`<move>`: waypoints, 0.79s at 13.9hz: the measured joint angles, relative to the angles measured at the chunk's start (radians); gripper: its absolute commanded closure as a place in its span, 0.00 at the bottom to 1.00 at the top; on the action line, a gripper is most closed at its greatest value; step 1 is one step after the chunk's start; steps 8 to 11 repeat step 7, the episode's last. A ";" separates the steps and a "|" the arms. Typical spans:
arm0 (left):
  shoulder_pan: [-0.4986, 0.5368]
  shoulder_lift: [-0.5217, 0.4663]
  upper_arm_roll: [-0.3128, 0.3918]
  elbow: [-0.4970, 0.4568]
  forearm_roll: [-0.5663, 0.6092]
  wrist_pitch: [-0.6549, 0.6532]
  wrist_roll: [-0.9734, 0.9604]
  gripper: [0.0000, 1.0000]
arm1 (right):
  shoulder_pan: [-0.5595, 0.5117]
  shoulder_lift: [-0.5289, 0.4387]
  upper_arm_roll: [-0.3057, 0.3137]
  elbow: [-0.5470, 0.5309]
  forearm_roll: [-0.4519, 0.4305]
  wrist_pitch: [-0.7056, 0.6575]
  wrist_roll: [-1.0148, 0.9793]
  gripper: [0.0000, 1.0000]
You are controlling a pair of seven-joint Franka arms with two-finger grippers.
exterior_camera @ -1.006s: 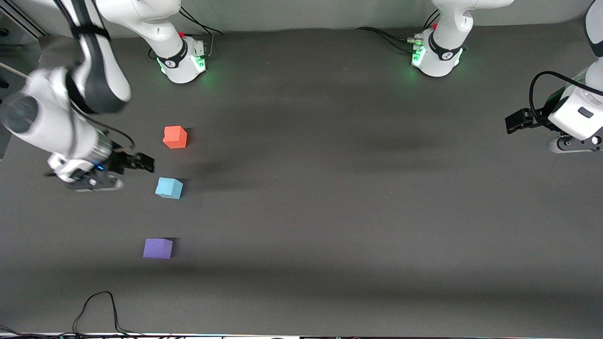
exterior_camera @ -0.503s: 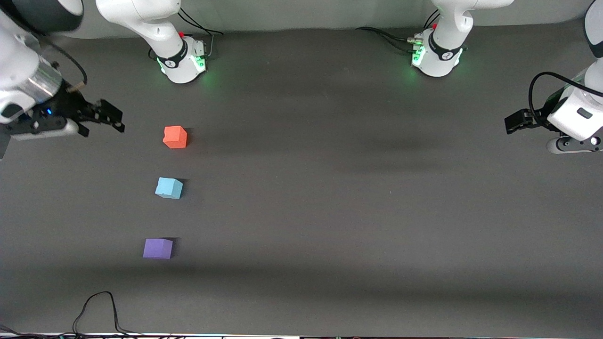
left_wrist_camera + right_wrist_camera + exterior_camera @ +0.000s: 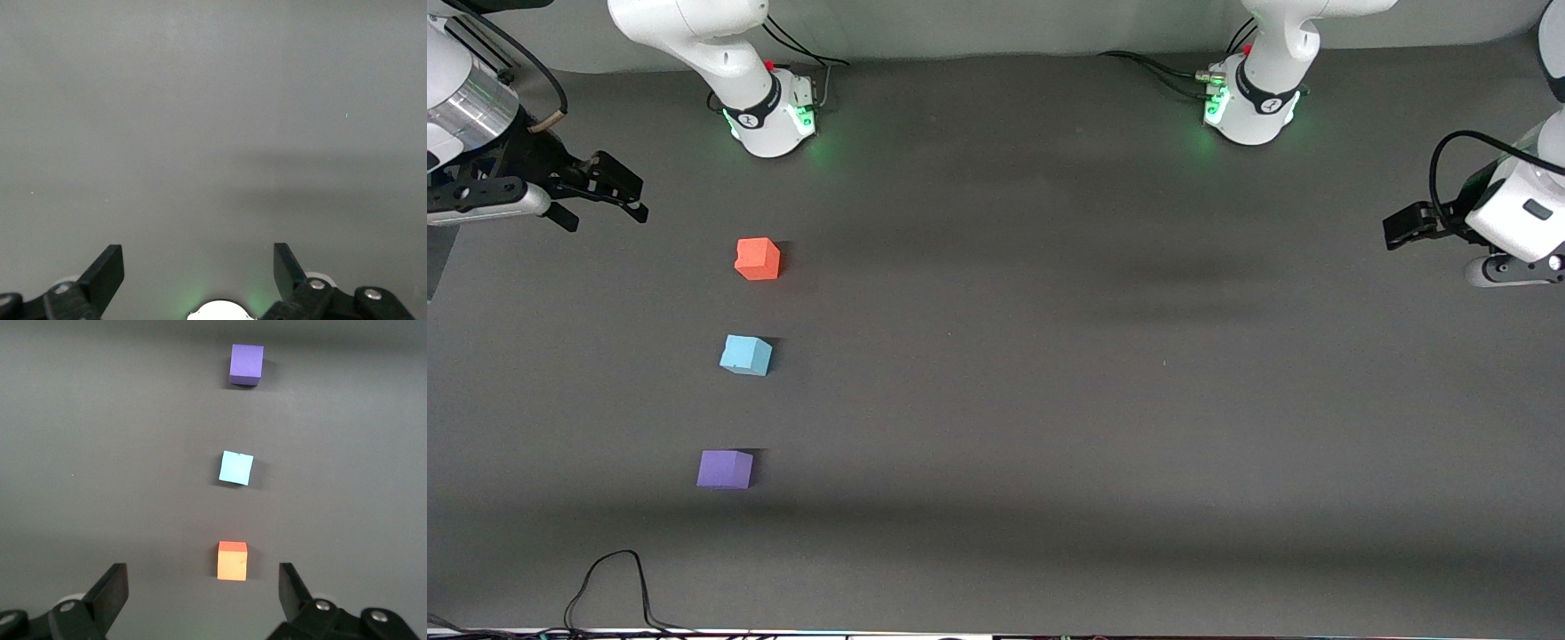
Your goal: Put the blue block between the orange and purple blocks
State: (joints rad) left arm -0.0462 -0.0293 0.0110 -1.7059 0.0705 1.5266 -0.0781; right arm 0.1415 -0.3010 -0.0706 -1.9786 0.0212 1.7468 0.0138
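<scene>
The orange block, the blue block and the purple block lie in a row on the dark table, toward the right arm's end. The blue block sits between the other two, apart from both. The orange block is farthest from the front camera and the purple block is nearest. My right gripper is open and empty, up in the air over bare table beside the orange block. The right wrist view shows the orange block, the blue block and the purple block past my open right gripper. My left gripper waits open at its end of the table, and in the left wrist view it is over bare table.
The two arm bases stand along the table edge farthest from the front camera. A black cable loops on the table near the front edge, nearer the camera than the purple block.
My right gripper has lifted away from beside the blue block and moved toward the arm bases, past the orange block. The blocks and the left arm have not moved.
</scene>
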 measured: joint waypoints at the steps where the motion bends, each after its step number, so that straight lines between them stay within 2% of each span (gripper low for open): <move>1: 0.000 0.007 0.000 0.014 0.000 -0.006 0.000 0.00 | 0.000 0.000 0.000 -0.001 0.000 -0.001 0.000 0.00; 11: 0.001 0.033 0.001 0.043 0.000 -0.027 0.000 0.00 | 0.002 0.000 0.000 -0.011 0.000 -0.001 0.000 0.00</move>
